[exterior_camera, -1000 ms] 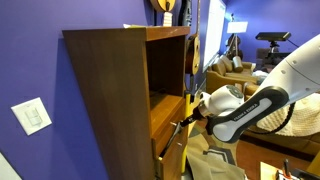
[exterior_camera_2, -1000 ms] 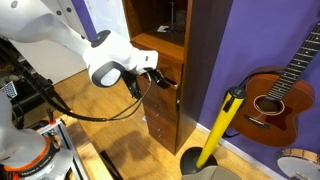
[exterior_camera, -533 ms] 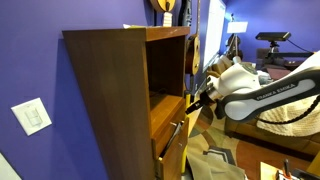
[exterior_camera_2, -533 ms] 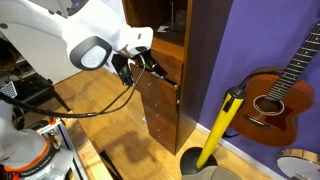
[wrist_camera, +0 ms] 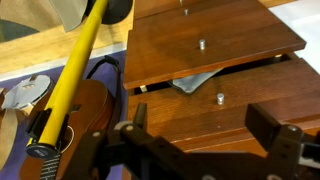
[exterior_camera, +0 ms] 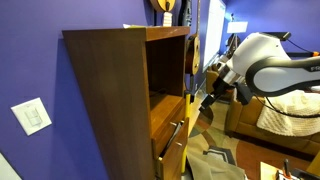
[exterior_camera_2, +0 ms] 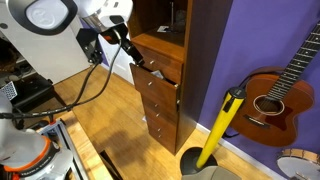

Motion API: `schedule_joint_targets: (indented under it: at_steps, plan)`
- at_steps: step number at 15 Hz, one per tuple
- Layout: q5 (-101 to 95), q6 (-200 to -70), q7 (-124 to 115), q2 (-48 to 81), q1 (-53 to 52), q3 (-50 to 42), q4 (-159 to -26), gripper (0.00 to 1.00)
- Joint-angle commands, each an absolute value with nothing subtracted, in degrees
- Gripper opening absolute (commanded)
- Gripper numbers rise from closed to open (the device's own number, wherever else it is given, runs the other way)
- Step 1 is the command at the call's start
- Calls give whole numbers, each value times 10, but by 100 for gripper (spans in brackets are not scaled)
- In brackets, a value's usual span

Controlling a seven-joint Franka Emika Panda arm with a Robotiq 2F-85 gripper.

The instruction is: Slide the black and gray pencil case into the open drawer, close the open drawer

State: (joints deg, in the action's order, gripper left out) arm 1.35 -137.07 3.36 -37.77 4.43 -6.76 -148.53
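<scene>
In the wrist view the open drawer [wrist_camera: 240, 50] stands out from the brown cabinet by only a narrow gap. The black and gray pencil case [wrist_camera: 195, 82] shows in that gap as a gray sliver lying inside the drawer. My gripper [wrist_camera: 205, 130] is open and empty, its two dark fingers hanging above the drawer fronts. In both exterior views the gripper [exterior_camera: 207, 98] [exterior_camera_2: 125, 42] is off the cabinet front and touches nothing. The drawer [exterior_camera_2: 158, 80] looks partly open there, and the case shows inside.
The tall brown cabinet [exterior_camera: 110, 90] has a shelf compartment above several drawers. A yellow pole [exterior_camera_2: 220, 125] and a guitar [exterior_camera_2: 280, 95] stand beside it against the purple wall; they also show in the wrist view [wrist_camera: 75, 60]. Furniture and clutter lie behind the arm.
The gripper was at the drawer front a second ago. It has since drawn back and up from the cabinet. The drawer is left partly open.
</scene>
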Motion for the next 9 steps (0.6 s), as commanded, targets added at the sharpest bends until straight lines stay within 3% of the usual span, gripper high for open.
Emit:
schedule_joint_targets:
  at_steps: [1,9]
  plan:
    - [3,-1270,47,-418,48,-65,-1464,100]
    - [-12,-1155,74,-447,45,-63,-1428,100]
